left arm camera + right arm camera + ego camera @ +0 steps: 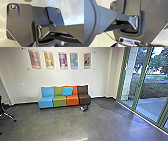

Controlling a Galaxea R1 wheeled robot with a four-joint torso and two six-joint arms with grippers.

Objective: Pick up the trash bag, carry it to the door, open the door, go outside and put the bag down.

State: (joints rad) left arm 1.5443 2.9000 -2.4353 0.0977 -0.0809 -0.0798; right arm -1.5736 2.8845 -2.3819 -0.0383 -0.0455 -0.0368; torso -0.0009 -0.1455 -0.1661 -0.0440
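Posters (63, 60) across the upper left and centre of the head view are too blurred to read. Near the middle, a small object (83, 108) by the couch (47, 101) is too tiny to identify. A blue pillow (67, 91) partly hides the couch back. The left edge crops a chair (3, 107) and table (5, 100); the right edge crops glass panels (143, 78) and blurry trees (160, 59).

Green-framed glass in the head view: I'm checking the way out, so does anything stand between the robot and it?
Nothing visible does: grey floor runs up to the green-framed glass. The row of coloured seats is off to the left, by the wall.
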